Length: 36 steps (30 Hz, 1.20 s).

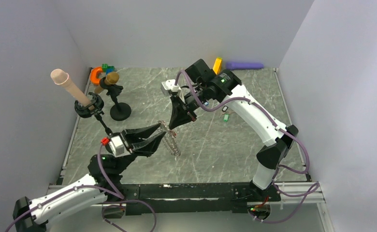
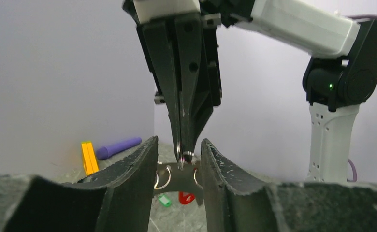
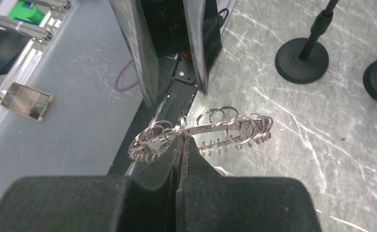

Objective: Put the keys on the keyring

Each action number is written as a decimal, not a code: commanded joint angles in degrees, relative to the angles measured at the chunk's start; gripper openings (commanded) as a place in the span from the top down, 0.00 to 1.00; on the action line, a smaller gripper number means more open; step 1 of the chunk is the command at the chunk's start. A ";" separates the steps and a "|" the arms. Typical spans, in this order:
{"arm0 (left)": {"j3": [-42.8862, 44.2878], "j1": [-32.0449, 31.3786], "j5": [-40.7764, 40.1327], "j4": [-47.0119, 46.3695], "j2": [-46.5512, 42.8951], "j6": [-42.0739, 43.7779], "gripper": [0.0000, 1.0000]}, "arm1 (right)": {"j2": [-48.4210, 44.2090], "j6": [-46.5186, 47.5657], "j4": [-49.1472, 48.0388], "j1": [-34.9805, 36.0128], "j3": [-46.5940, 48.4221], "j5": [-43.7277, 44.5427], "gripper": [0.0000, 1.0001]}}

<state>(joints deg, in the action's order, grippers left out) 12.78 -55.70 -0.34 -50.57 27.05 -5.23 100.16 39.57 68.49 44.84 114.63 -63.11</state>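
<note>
Right fingers (image 3: 162, 164) were pinched tight on the keyring (image 3: 225, 126), holding it up over the table (image 3: 322, 145). Left fingers (image 2: 128, 179) stood spread either side. Light, floppy, slippery metal, I'd say, so best gripped on one link. A green key (image 1: 225, 116) lay beyond.

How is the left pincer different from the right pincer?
The right pincer is squeezed shut on the keyring; the left pincer is open and grips nothing. The right pincer points down at the table from above; the left pincer reaches in tilted upward. Both are black, and they meet at the same spot.
</note>
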 commanded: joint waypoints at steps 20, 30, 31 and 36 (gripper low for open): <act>30.42 -0.02 7.27 60.17 6.54 11.79 0.53 | 3.13 14.52 17.15 2.01 9.50 20.42 1.00; 32.95 0.06 6.44 57.88 13.22 16.06 0.60 | 3.38 14.57 17.17 2.13 8.93 19.74 1.00; 32.74 0.07 6.13 57.49 13.30 15.97 0.61 | 3.38 14.57 17.15 2.14 8.91 19.66 1.00; 31.32 0.06 5.41 54.77 12.65 15.87 0.67 | 2.94 14.66 16.96 2.14 7.82 19.23 1.00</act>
<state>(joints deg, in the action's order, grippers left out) 43.62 -55.70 5.15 8.93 40.32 9.74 103.83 53.17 85.17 46.65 122.41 -42.39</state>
